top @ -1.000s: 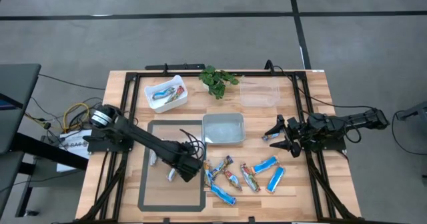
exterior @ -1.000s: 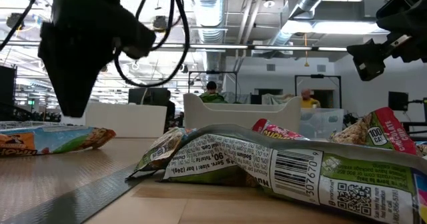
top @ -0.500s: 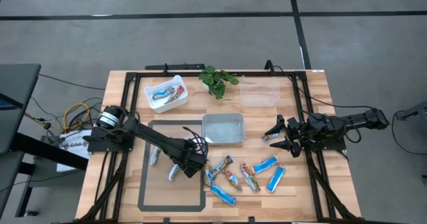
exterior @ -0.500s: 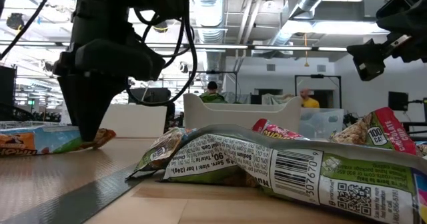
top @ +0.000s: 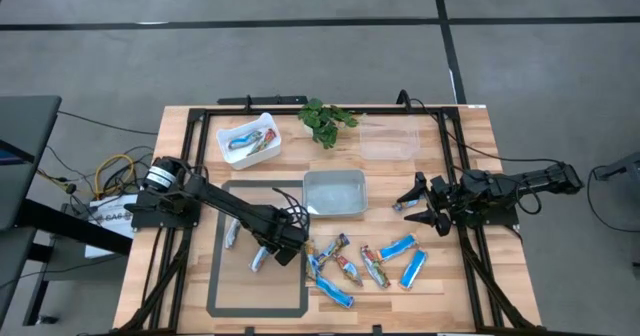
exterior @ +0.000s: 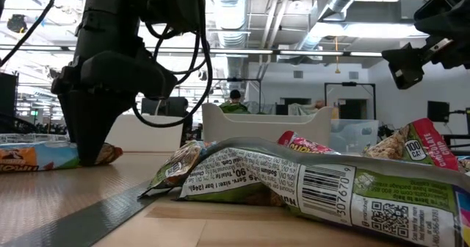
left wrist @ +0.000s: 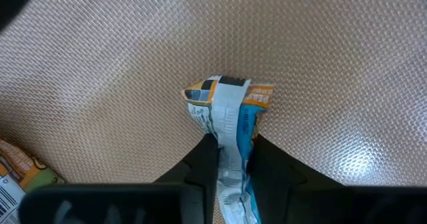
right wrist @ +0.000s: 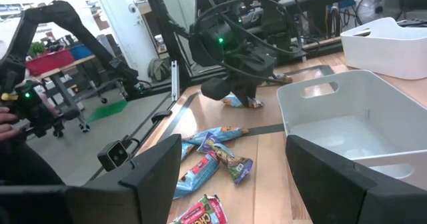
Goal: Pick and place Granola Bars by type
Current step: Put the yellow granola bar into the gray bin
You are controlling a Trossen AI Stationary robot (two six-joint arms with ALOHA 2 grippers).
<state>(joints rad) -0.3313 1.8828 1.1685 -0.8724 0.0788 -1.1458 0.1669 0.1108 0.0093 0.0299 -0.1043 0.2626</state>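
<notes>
My left gripper (top: pixel 281 248) is down on the grey mat, shut on a blue, orange and white Granola Bar (left wrist: pixel 227 101) that lies on the mat (top: pixel 258 260). The low view shows that gripper (exterior: pixel 89 157) standing on the bar (exterior: pixel 40 157). A silver bar (top: pixel 232 235) lies on the mat beside it. Several more blue and multicoloured bars (top: pixel 365 264) lie scattered on the wood near the table's near edge. My right gripper (top: pixel 416 204) hovers open above the table's right side, beside the grey tray (top: pixel 335 179). My left gripper pinches the Granola Bar between its two fingers (left wrist: pixel 200 161), near the orange-printed end (left wrist: pixel 230 91), which sticks out past the fingertips. It comes from above, pointing down, with one finger on each long side. The bar lies flat on the mat.
A white bin (top: pixel 266 123) at the far left holds a few bars. A clear container (top: pixel 388 151) stands at the far right, with a green plant sprig (top: pixel 325 121) between the two. A black frame (top: pixel 195 146) borders the table. People show in the room behind (exterior: pixel 233 100).
My left gripper has moved down onto the bar on the mat, shifting slightly toward the table's right and far edge. The bar has stayed lying on the mat.
</notes>
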